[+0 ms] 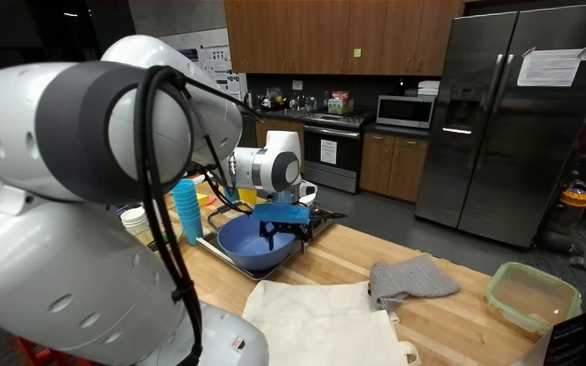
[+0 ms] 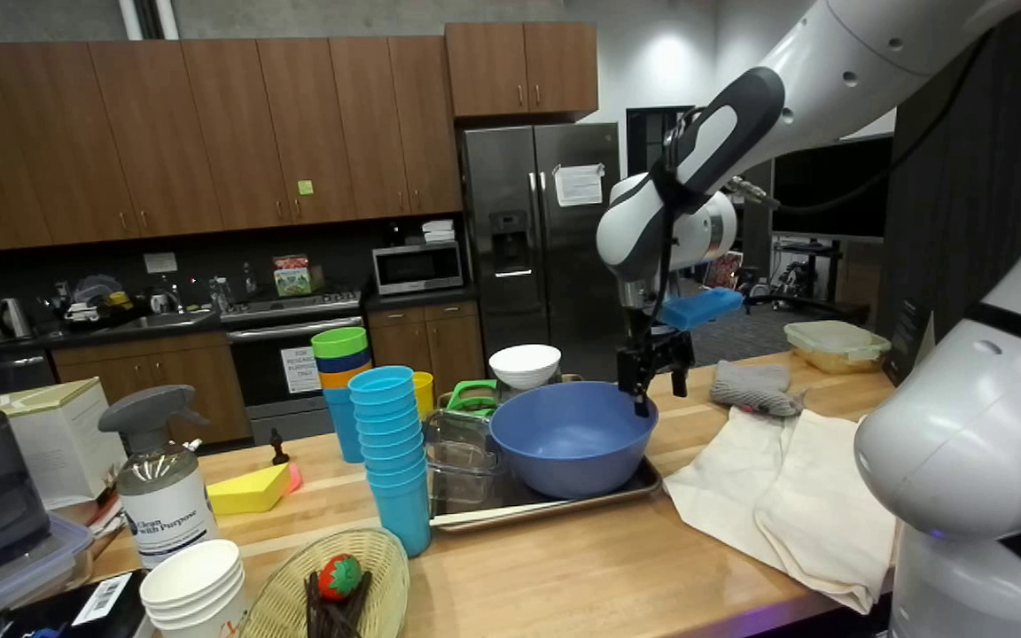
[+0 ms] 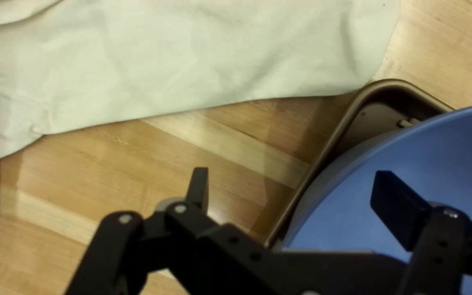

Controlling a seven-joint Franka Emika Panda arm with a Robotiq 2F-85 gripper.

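My gripper (image 1: 287,248) is open with nothing between its fingers. It also shows in an exterior view (image 2: 660,399). In the wrist view my gripper (image 3: 291,176) straddles the rim of a large blue bowl (image 3: 342,217): one finger is over the bowl's inside, the other outside over the wooden table. I cannot tell whether a finger touches the bowl. The blue bowl shows in both exterior views (image 1: 244,244) (image 2: 572,452), upright on a dark metal tray (image 2: 555,509), whose edge shows in the wrist view (image 3: 322,157).
A cream cloth bag (image 1: 318,325) lies beside the tray, with a grey knitted cloth (image 1: 410,279) at its edge. A lidded container (image 1: 532,295) stands farther off. Stacked blue cups (image 2: 397,461), a wicker basket (image 2: 386,576), a white bowl (image 2: 526,365) and a spray bottle (image 2: 165,505) stand around.
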